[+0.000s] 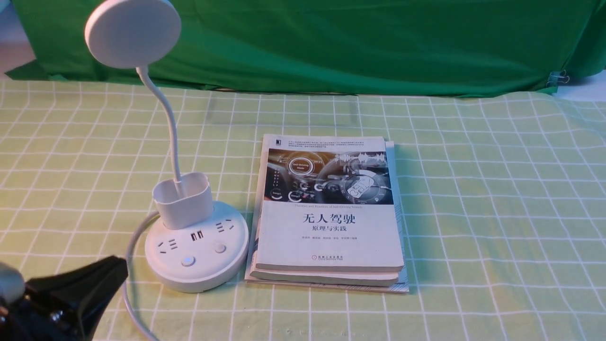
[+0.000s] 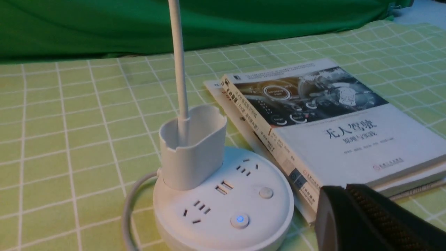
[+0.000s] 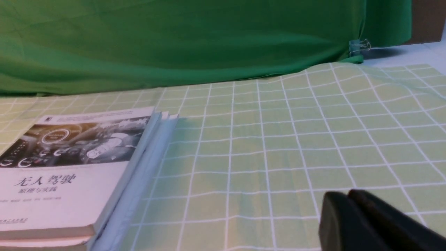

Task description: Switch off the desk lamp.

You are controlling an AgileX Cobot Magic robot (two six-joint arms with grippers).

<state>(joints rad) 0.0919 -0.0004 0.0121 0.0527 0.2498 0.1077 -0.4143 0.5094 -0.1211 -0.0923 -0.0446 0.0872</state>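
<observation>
The white desk lamp [image 1: 196, 246] stands left of centre on the checked cloth, its disc head [image 1: 132, 32] high on a bent gooseneck rising from a cup holder. On its round base [image 2: 223, 209] one button [image 2: 239, 220] glows blue and a plain button [image 2: 266, 192] sits beside it. My left gripper [image 1: 120, 265] is shut and empty, raised at the near left of the base, apart from it; its tips [image 2: 345, 188] show in the left wrist view. My right gripper [image 3: 346, 193] is shut and empty over bare cloth, out of the front view.
A stack of books [image 1: 329, 213] lies right beside the lamp base. The lamp's white cord [image 1: 130, 246] curves round the base's left side toward the near edge. A green backdrop [image 1: 355, 42] hangs along the far side, held by a clip [image 1: 558, 78].
</observation>
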